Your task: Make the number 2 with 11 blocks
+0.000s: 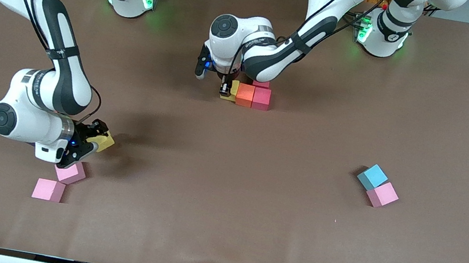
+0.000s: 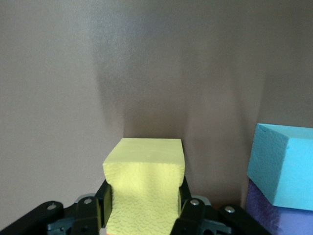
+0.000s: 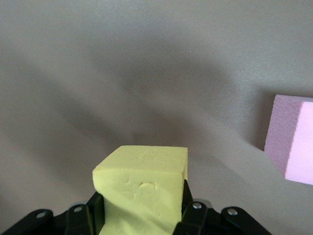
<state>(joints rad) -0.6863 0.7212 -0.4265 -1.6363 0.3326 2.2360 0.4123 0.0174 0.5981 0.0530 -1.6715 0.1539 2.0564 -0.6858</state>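
Since more than a short row of blocks stands near the middle of the table (image 1: 216, 242), the number 2 is about half built, so I judge this a middle placing step. The row has a yellow block (image 1: 233, 90), an orange block (image 1: 245, 95) and a crimson block (image 1: 261, 98) side by side, touching, and one more crimson block (image 1: 261, 83) farther from the front camera than the row. The left gripper (image 1: 224, 89) is closed on this yellow block at the row's end toward the right arm, its sides pinched in. The next move probably calls for releasing it flush against the orange block, without pushing the row. The right gripper (image 1: 96, 136) also holds a yellow block (image 1: 103, 142), well apart from the row, toward the right arm's end, and must carry it there. Two pink blocks (image 1: 70, 172) lie below it. A blue block (image 1: 372, 176) and a pink block (image 1: 382, 194) wait toward the left arm's end.
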